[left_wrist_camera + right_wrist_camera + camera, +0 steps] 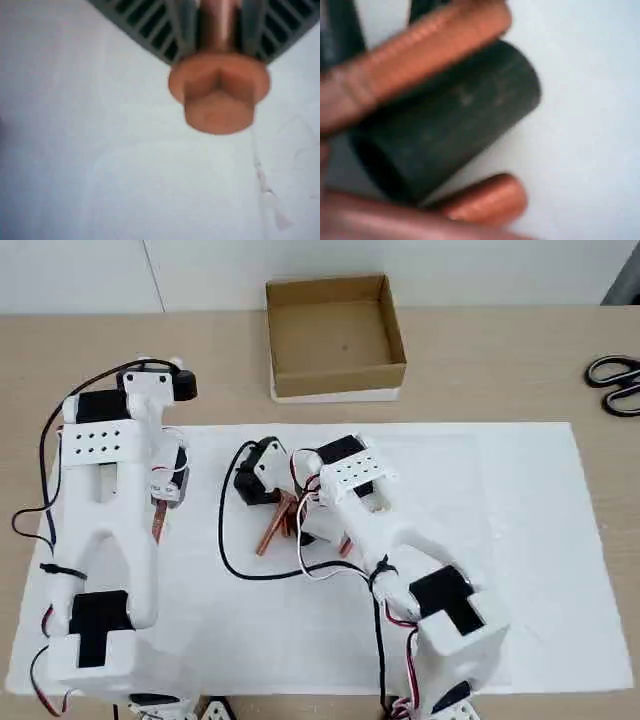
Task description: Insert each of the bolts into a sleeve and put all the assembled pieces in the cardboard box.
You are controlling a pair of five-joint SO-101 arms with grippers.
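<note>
Closer: left claw (218, 25), bolt (218, 95); right claw (507, 107), empty.

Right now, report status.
Left gripper shut on bolt. Right gripper open and empty. Bolt not inserted. Cardboard box empty.

A white sheet (500, 540) covers the middle of the tan surface (500, 370) and lies directly under the fingers (272, 532) of both arms. Dark-handled scissors (615, 385) rest on the bare surface, well apart from the fingers, past the sheet's far right corner.
</note>
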